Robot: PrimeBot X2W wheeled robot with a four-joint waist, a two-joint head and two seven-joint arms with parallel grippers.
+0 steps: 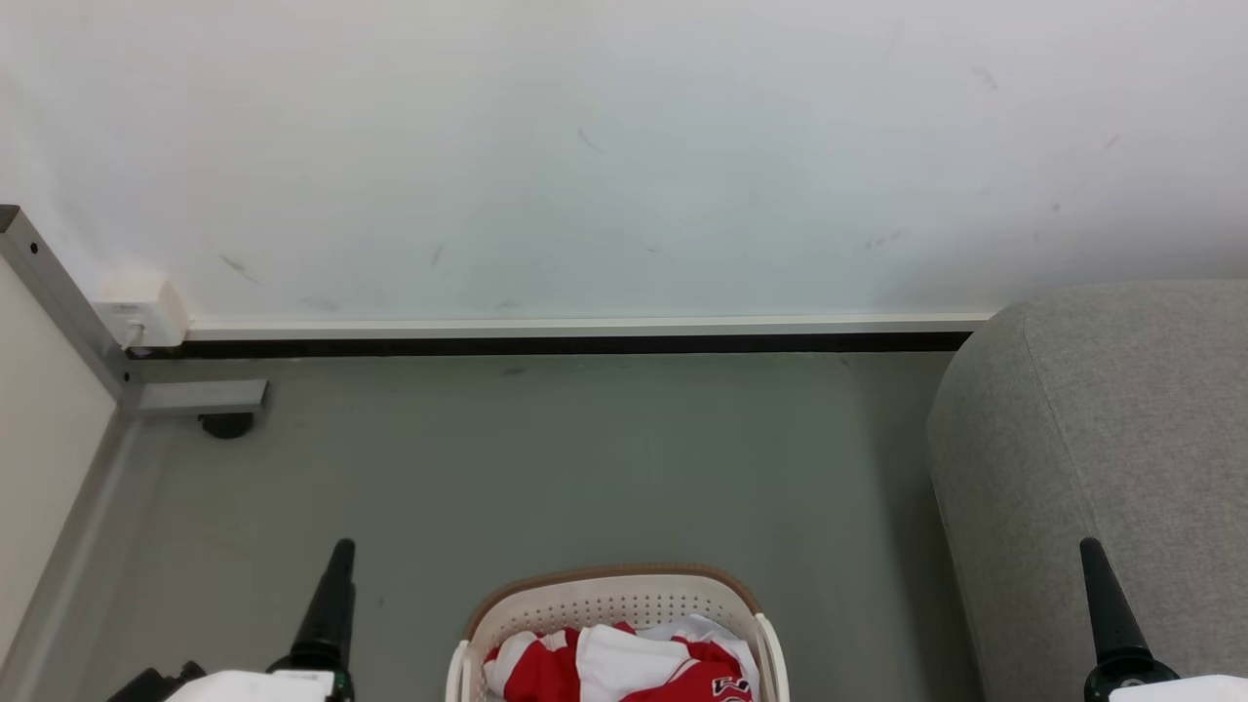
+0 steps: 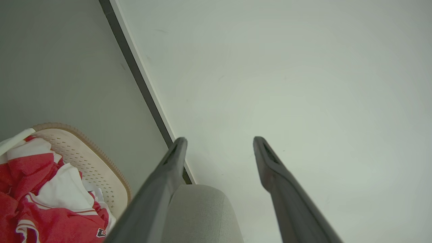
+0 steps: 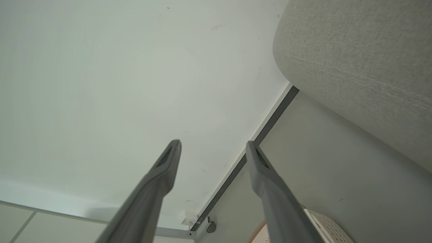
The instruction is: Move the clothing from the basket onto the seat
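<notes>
Clothing [image 1: 624, 668] lies in the basket [image 1: 604, 604] at bottom centre of the head view. Left gripper [image 2: 219, 139], spread and empty, appears nearer than right gripper [image 3: 212, 142], likewise spread.

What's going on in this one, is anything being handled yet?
Nothing is held yet. The left hand and right hand are both open and empty, one on each side of the basket. The red-and-white clothing lies piled in the basket on the floor; the grey seat stands to its right.
</notes>
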